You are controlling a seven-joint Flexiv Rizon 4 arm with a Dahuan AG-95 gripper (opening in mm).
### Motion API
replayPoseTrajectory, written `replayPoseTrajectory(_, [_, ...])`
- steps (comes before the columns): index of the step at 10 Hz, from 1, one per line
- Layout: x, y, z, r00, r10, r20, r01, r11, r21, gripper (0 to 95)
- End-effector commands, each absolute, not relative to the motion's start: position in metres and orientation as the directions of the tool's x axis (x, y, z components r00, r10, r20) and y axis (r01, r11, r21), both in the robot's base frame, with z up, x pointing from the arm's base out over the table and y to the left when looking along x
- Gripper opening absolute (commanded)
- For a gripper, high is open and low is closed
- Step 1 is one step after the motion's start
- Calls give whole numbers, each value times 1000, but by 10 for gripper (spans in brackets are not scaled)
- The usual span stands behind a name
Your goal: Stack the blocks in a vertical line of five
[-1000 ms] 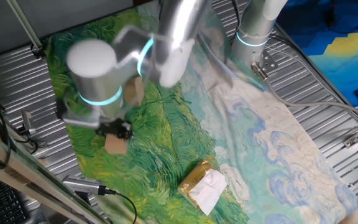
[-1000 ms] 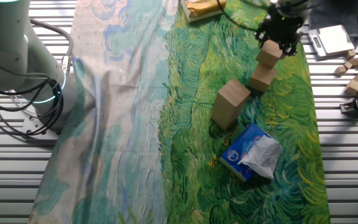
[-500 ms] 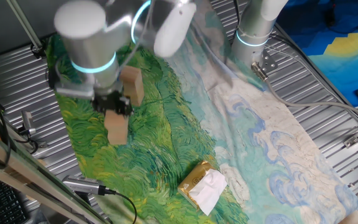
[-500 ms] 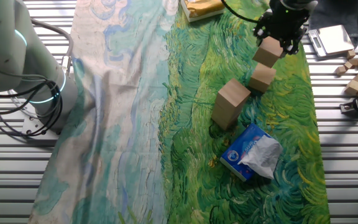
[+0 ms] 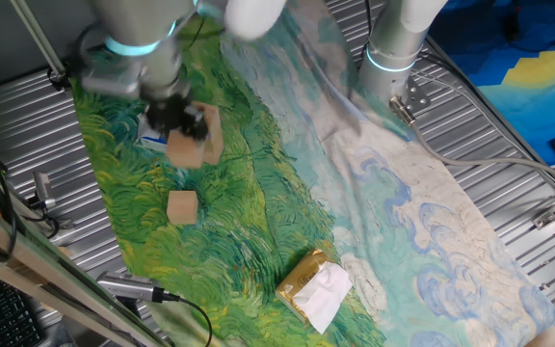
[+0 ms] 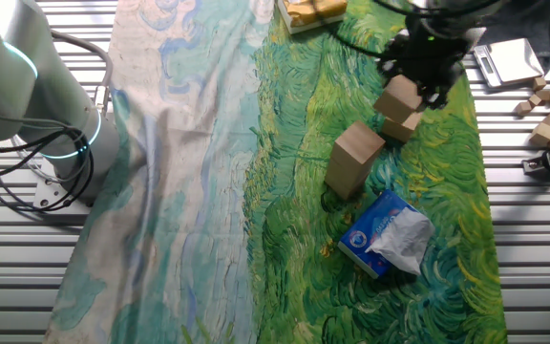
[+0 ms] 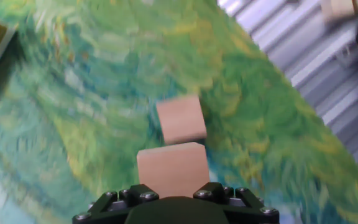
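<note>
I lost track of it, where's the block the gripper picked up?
In the gripper, lifted above the green cloth, between the lone block and the short stack.

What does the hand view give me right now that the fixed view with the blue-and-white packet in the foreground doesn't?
Only the hand view looks straight down past the claw, showing the held block apart from the loose block below. Only the fixed view shows the standing stack, the blue-and-white packet and the spare blocks off the cloth. Both show the held block, the loose block and the green cloth.
</note>
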State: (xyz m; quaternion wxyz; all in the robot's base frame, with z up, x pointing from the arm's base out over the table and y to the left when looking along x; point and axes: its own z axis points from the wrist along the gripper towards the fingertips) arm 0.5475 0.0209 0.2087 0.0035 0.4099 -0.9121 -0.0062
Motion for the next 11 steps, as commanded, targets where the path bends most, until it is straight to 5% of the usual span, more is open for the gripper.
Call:
replayPoseTrajectory(1, [528, 20, 217, -660, -751, 11, -751, 660, -3, 0])
replayPoseTrajectory(11, [541, 41, 222, -665, -746, 37, -747, 664, -41, 0])
